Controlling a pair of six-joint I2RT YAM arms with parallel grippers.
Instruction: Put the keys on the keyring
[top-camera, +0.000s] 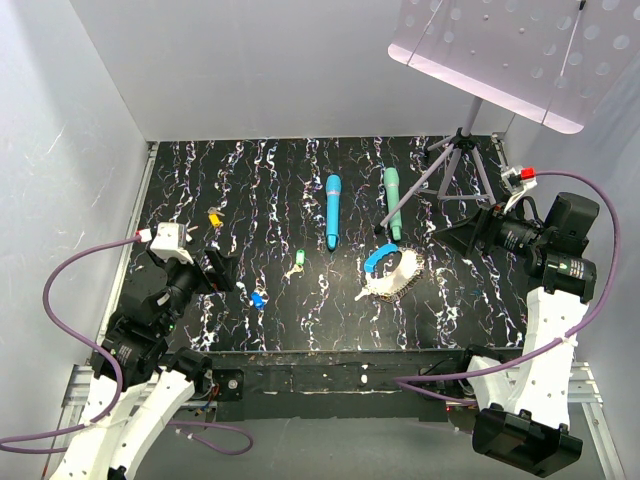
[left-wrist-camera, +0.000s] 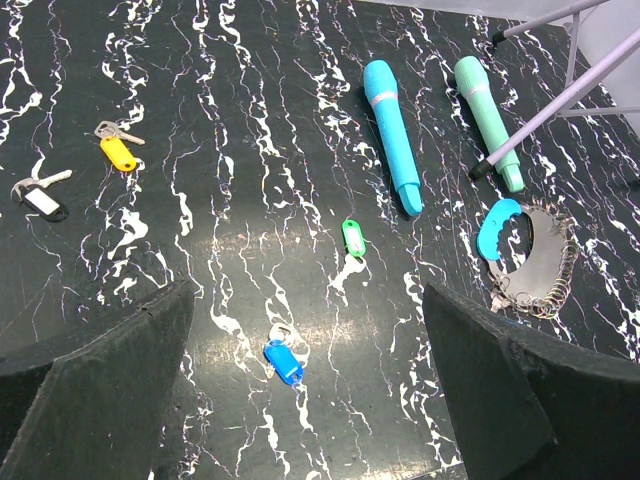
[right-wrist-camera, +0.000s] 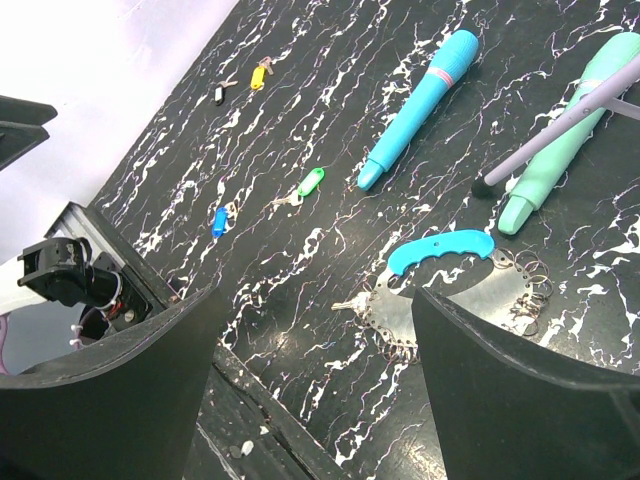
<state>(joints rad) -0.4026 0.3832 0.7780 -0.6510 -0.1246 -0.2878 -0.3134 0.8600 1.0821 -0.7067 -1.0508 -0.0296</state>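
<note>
Teal wand (top-camera: 392, 205) under tripod leg (top-camera: 430, 178), blue wand (top-camera: 332, 212) beside, keyring (top-camera: 379, 258) near

Black tabletop (top-camera: 270, 190), white marbled veins.
Far left: yellow key (top-camera: 214, 215), black key (left-wrist-camera: 40, 200) near it.
Centre: green key (top-camera: 297, 260); blue key (top-camera: 257, 298) nearer front edge, apart.
Right of centre: blue wand (top-camera: 332, 210), teal wand (top-camera: 392, 200), side by side, not touching.
In front of teal wand: keyring (top-camera: 393, 272), blue band on far side, beaded chain on near side.
Far right: tripod (top-camera: 455, 165), one foot just beside teal wand.
</note>
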